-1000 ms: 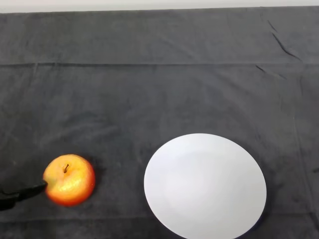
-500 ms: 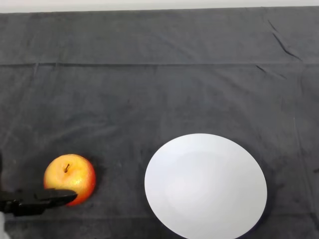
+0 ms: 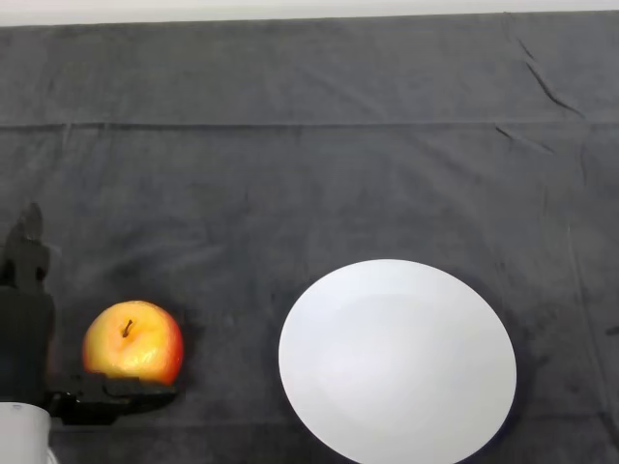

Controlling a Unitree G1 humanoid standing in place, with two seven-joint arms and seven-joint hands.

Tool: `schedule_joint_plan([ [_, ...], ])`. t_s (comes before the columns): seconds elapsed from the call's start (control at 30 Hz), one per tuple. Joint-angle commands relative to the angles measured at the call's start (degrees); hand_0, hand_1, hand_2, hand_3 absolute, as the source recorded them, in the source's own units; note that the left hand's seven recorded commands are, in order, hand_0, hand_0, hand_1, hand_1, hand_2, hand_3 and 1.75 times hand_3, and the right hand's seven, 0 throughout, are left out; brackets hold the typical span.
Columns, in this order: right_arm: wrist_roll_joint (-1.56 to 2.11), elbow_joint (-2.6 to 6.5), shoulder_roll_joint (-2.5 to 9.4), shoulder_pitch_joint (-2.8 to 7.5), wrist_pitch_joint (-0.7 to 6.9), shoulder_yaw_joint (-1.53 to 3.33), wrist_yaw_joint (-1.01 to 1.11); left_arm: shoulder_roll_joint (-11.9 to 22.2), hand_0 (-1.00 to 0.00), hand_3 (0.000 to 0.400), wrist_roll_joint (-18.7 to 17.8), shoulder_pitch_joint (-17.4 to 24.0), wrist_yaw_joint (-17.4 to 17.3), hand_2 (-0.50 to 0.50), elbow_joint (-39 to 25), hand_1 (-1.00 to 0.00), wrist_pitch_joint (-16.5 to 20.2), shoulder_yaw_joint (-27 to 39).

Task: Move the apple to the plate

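Fingers: one black finger [image 3: 116,394] lies flat along the near, bottom side of the apple, pointing right. Another black finger [image 3: 26,253] stands up at the left edge of the frame, apart from the apple. They are spread wide, with the apple in the gap between them. They are not squeezing it.
Hand: the left hand [image 3: 24,333] is black and sits in the lower left of the frame, just left of the apple.
Arm: a bit of silver-grey arm [image 3: 21,433] shows in the bottom left corner, under the hand.
Apple: the apple [image 3: 132,341] is red and yellow with its stem pointing up. It sits on the cloth in the lower left of the frame. It is not on the plate.
Plate: the white plate [image 3: 397,360] is round and lies flat in the lower middle of the frame, to the right of the apple. A strip of cloth lies between the two.
Cloth: the dark cloth [image 3: 309,164] covers the table and has some folds near the upper right.
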Motion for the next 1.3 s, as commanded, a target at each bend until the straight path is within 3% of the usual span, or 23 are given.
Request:
schedule_joint_plan([
  [0.03,1.78,-2.28,-0.15,2.66,0.06,-0.28,-0.08,0.7,0.00,0.000,1.8,-1.7,-1.1,0.00,2.0,0.00,-0.5,-0.7],
  [0.6,1.77,-2.43,-0.08,2.72,0.05,-0.24,-0.12,-1.1,0.00,0.000,3.8,-2.4,-3.3,0.00,8.9,0.00,-2.5,-2.6],
  [0.63,1.77,-2.44,-0.07,2.72,0.05,-0.24,-0.13,-1.2,-0.11,0.045,3.9,-2.5,-3.3,-0.06,9.1,0.00,-2.5,-2.8],
  [0.67,1.77,-2.45,-0.07,2.73,0.05,-0.24,-0.13,-1.3,-0.50,0.201,4.0,-2.5,-3.5,-0.15,9.3,-0.19,-2.5,-2.9],
  [0.7,1.77,-2.45,-0.07,2.73,0.05,-0.24,-0.13,-1.4,-0.85,0.339,4.1,-2.6,-3.6,-0.15,9.5,-0.56,-2.5,-3.0],
  [0.73,1.77,-2.46,-0.06,2.73,0.05,-0.24,-0.14,-1.5,-1.00,0.400,4.1,-2.8,-3.8,-0.04,9.6,-0.91,-2.4,-3.0],
  [0.77,1.77,-2.47,-0.06,2.74,0.05,-0.23,-0.14,-1.5,-1.00,0.400,4.2,-2.9,-3.9,0.00,9.7,-1.00,-2.4,-3.1],
  [1.3,1.78,-2.55,-0.03,2.77,0.05,-0.22,-0.17,-2.4,-1.00,0.400,5.3,-3.9,-5.6,0.00,8.5,-1.00,-2.0,-2.7],
])
